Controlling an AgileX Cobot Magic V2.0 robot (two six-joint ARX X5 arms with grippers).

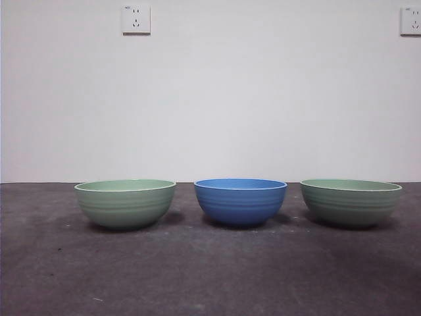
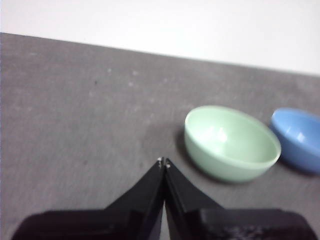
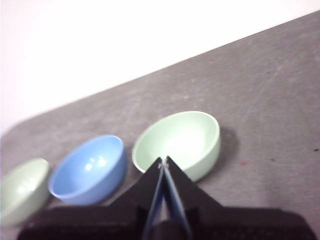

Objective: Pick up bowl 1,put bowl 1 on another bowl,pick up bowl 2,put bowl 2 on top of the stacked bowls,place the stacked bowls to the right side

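Front view: three ridged bowls of equal size stand upright in a row across the dark grey surface (image 1: 210,276), each apart from its neighbour, none stacked. Left: pale green bowl (image 1: 125,203). Centre: blue bowl (image 1: 241,201). Right: second pale green bowl (image 1: 350,202). All three appear empty as far as the wrist views show their insides. White wall behind carries two sockets, one upper left (image 1: 136,19), one at the upper right corner (image 1: 410,20). No arm shows in the front view. Left wrist view: left pincer (image 2: 163,162) has its jaws pressed together, tips meeting, nothing between them; it hangs over bare surface, near but clear of the left green bowl (image 2: 231,143), with the blue bowl (image 2: 299,139) just beyond that one. Right wrist view: right pincer (image 3: 163,160) also has jaws pressed together and pinches nothing; its tips overlap the right green bowl (image 3: 179,141) in the picture, contact cannot be told. Blue bowl (image 3: 88,168) sits beside it, left green bowl (image 3: 21,188) at the far end.
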